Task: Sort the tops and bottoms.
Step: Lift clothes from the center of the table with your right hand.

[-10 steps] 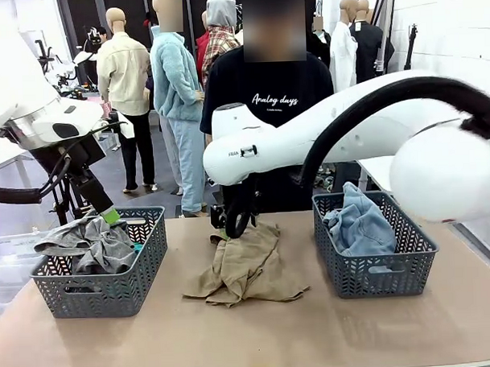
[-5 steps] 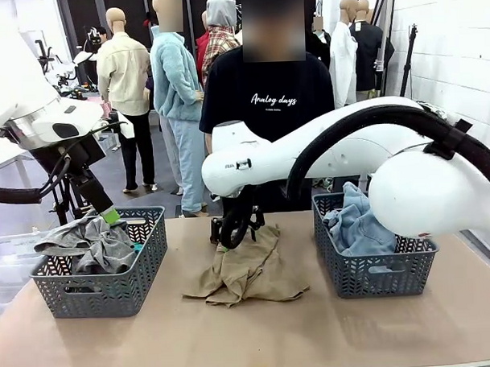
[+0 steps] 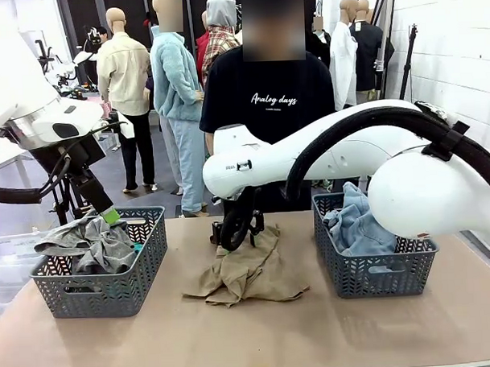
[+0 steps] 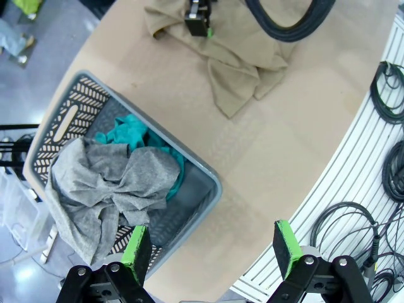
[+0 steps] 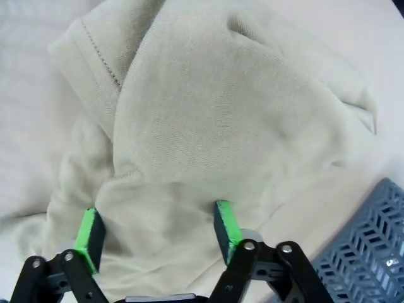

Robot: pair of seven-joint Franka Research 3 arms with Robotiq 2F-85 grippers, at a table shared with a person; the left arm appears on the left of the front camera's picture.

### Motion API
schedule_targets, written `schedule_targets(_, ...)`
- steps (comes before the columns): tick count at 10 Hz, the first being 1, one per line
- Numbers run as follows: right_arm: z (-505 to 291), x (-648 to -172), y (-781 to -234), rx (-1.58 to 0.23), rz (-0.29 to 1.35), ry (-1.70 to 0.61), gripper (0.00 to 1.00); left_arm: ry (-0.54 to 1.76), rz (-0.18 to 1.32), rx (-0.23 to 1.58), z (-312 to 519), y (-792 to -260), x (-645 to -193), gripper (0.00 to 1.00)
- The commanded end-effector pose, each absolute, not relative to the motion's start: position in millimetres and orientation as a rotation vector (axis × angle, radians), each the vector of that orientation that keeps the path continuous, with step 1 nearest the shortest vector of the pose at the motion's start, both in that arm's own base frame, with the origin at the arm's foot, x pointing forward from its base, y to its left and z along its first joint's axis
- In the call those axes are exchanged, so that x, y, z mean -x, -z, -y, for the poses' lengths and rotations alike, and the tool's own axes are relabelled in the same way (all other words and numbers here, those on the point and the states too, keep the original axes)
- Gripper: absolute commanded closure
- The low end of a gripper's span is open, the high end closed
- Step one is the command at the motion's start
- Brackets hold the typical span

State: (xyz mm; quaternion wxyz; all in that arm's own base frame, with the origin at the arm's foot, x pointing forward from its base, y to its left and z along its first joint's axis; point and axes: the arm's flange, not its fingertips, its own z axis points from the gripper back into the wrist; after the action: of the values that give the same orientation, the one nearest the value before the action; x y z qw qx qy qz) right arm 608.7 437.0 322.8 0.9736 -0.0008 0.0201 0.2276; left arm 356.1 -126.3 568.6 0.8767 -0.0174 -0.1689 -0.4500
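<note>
The sorting looks mostly done, with one garment left to place. The left basket (image 3: 103,273) on the table (image 3: 250,336) holds the grey top (image 3: 90,241), which lies heaped over the left rim, and the left wrist view shows the teal green top (image 4: 129,134) tucked beneath it inside the same basket. The right basket (image 3: 375,267) holds the light blue denim bottoms (image 3: 359,224), bunched up and rising above the far rim. Between the two baskets the khaki tan top (image 3: 248,268) lies crumpled on the bare tabletop, in neither basket.

The right gripper (image 5: 158,230) is down on the far edge of that khaki top. Its green-padded fingers (image 5: 226,227) stand fairly wide, pressed into the folds on either side of a ridge of cloth; whether they have actually caught the fabric is hard to tell from this close view, so no firm grip can be claimed. The left gripper (image 4: 211,249) hovers above the near corner of the left basket with its fingers spread fully wide and nothing between them.

Judging by how things lie, what remains is to pinch the khaki top, lift it clear and carry it left to join the other tops. A person in a dark shirt (image 3: 266,94) stands at the far side of the table.
</note>
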Motion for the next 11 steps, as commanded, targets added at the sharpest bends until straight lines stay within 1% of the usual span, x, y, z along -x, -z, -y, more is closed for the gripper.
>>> schedule_targets(1, -435, -609, -328, -0.020, -0.075, -0.441, 0.63, 0.957, 0.350, 0.035, 124, -569, -355, 0.00)
schedule_targets(3, -432, -609, -327, -0.024, -0.083, -0.433, 1.00, 0.957, 0.350, 0.035, 124, -569, -355, 0.00)
schedule_targets(6, -432, -606, -324, -0.036, -0.088, -0.438, 1.00, 0.957, 0.350, 0.035, 124, -569, -355, 0.00)
schedule_targets(8, -430, -596, -333, -0.049, -0.061, -0.432, 1.00, 0.957, 0.350, 0.035, 124, -569, -355, 0.00)
schedule_targets(11, -423, -577, -347, -0.074, -0.065, -0.423, 1.00, 0.957, 0.350, 0.035, 124, -569, -355, 0.00)
